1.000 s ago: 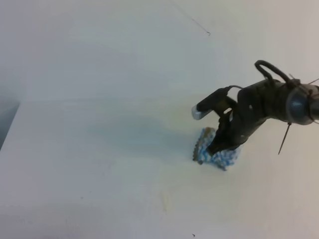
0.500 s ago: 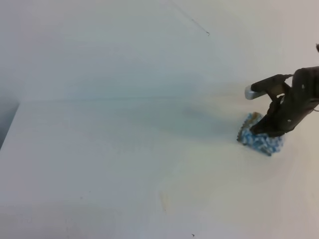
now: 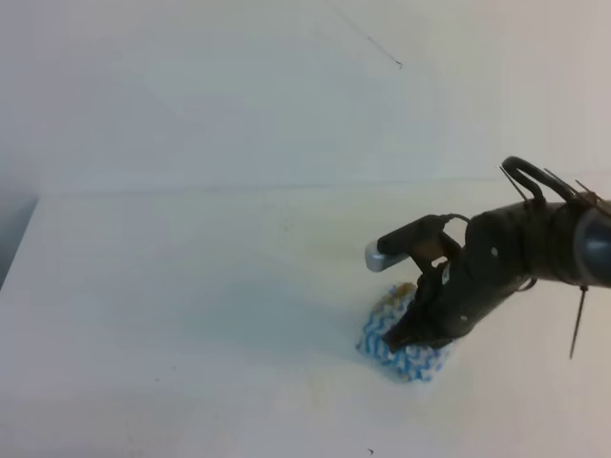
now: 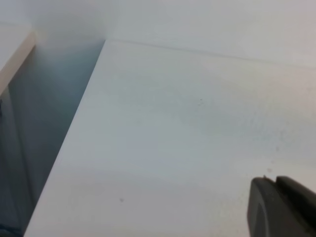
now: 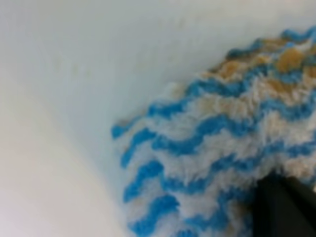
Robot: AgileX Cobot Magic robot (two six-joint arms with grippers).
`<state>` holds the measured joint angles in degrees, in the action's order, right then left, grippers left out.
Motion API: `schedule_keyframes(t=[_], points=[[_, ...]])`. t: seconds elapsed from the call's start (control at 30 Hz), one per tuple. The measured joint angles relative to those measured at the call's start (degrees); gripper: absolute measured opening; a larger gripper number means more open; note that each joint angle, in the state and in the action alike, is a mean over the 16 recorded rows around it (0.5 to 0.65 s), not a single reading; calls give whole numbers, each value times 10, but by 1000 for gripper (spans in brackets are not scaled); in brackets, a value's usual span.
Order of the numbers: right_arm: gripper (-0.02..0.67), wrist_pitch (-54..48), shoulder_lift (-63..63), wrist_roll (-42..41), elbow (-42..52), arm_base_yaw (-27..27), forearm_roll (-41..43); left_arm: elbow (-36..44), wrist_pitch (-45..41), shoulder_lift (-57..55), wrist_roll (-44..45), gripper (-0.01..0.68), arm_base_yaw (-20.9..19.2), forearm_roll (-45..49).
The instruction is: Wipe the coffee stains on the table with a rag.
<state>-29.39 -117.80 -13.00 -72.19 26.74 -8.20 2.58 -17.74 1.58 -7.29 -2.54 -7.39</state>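
The rag (image 3: 389, 336), blue and white zigzag with brownish smudges, lies on the white table (image 3: 191, 305) right of the middle. My right gripper (image 3: 412, 334) points down onto it and is shut on it, pressing it against the tabletop. The right wrist view shows the rag (image 5: 207, 148) close up, with one dark fingertip (image 5: 279, 205) dug into it. I cannot make out any coffee stain; it is hidden or too faint. Only a dark finger (image 4: 279, 210) of my left gripper shows, low over bare table (image 4: 173, 138).
The table's left edge (image 3: 21, 243) drops to a dark gap, also seen in the left wrist view (image 4: 74, 123). A pale wall (image 3: 239, 95) rises behind the table. A tiny dark speck (image 3: 370, 450) lies near the front edge.
My right gripper dragged the rag to the right, then back left and toward the front edge, ending lower in the view than a second ago.
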Motion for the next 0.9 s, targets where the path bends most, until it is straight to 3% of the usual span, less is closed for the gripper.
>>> schedule_keyframes(t=[0.33, 0.67, 0.9], points=[[9, 40, 105, 43, 93, 24, 15, 0, 0, 0, 0, 0, 0, 0], [104, -14, 186, 57, 34, 24, 31, 0, 0, 0, 0, 0, 0, 0], [156, -78, 323, 111, 0, 24, 114, 0, 0, 0, 0, 0, 0, 0]])
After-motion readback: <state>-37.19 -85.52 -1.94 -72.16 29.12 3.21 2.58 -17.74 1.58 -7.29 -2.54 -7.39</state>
